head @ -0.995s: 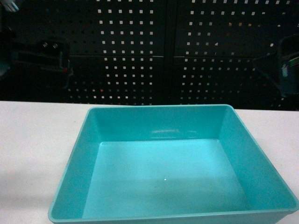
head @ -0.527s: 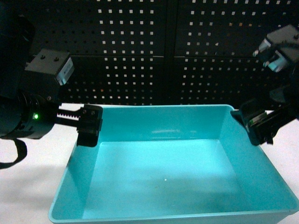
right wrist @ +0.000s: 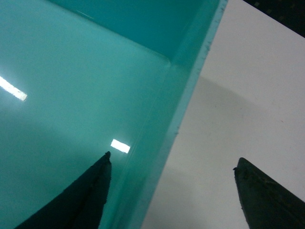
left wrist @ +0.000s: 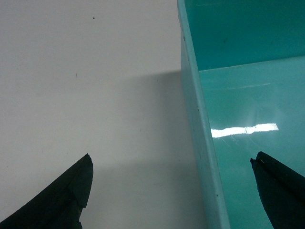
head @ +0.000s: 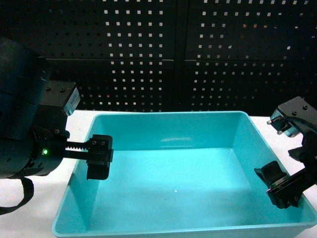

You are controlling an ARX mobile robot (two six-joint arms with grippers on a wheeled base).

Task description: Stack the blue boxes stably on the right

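Observation:
One blue box, a pale turquoise tub (head: 173, 193), stands empty on the white table (left wrist: 95, 71) in the middle of the head view. My left gripper (head: 93, 162) is open and straddles the tub's left wall (left wrist: 200, 124), one fingertip inside and one over the table. In the left wrist view the left gripper (left wrist: 170, 160) holds nothing. My right gripper (head: 282, 191) is open too, straddling the right wall (right wrist: 190, 86) about midway along. The right gripper (right wrist: 172, 159) has one finger in the tub and one outside.
A black pegboard wall (head: 173, 49) rises behind the table. White tabletop (right wrist: 248, 95) shows on both sides of the tub. The bulky left arm (head: 25, 134) fills the left edge of the head view.
Both arms came in from the edges and dropped onto the tub's side walls. Over the last second or so each gripper moved mostly straight down.

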